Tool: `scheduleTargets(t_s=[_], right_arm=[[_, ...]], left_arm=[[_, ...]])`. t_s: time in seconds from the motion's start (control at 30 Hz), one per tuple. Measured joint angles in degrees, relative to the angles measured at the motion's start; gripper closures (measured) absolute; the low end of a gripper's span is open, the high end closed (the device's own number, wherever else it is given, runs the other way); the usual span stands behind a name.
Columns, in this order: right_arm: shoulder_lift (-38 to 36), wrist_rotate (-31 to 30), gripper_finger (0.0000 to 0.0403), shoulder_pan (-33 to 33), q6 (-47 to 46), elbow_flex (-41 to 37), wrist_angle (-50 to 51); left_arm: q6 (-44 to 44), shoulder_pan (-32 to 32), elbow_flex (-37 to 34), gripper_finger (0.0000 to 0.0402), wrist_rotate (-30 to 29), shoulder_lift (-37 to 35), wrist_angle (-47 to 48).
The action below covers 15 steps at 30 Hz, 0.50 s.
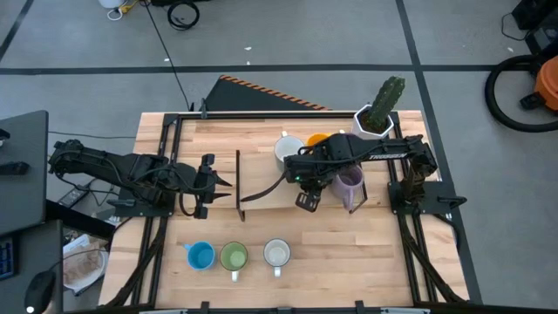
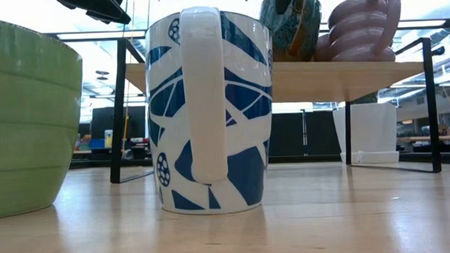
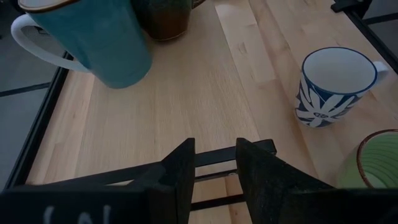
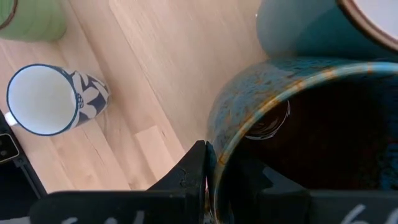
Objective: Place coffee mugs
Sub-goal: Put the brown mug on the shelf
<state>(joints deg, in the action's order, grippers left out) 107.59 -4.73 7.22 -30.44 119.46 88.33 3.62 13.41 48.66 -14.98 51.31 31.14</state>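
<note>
We held the right gripper (image 4: 208, 180) clamped on the rim of the dark brown mug (image 4: 311, 130), one finger inside and one outside, probably so it could be lifted off the shelf (image 1: 261, 187) toward the row of blue (image 1: 200, 255), green (image 1: 234, 256) and white (image 1: 276, 254) mugs. Our left gripper (image 3: 214, 171) waited beside the shelf, fingers slightly apart on nothing. The brown mug's handle stayed visible

My right arm reaching leftward over the table's middle, its right gripper (image 4: 211, 171) pinched closed on something, my left arm folded at the left edge, left gripper (image 3: 214, 165) slightly parted, empty
</note>
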Motion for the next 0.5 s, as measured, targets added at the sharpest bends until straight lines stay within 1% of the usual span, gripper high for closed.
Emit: scheduleTargets(t_s=[0.3,0.5], right_arm=[[0.00,2.52,0.0351,0.04,-0.66,0.00,1.30],[0.00,2.92,0.0351,0.04,-0.92,0.00,1.73]], left_arm=[[0.00,0.00,0.00,0.0278,0.00,0.00,0.02],[-0.02,0.00,0.00,0.0278,0.00,0.00,0.02]])
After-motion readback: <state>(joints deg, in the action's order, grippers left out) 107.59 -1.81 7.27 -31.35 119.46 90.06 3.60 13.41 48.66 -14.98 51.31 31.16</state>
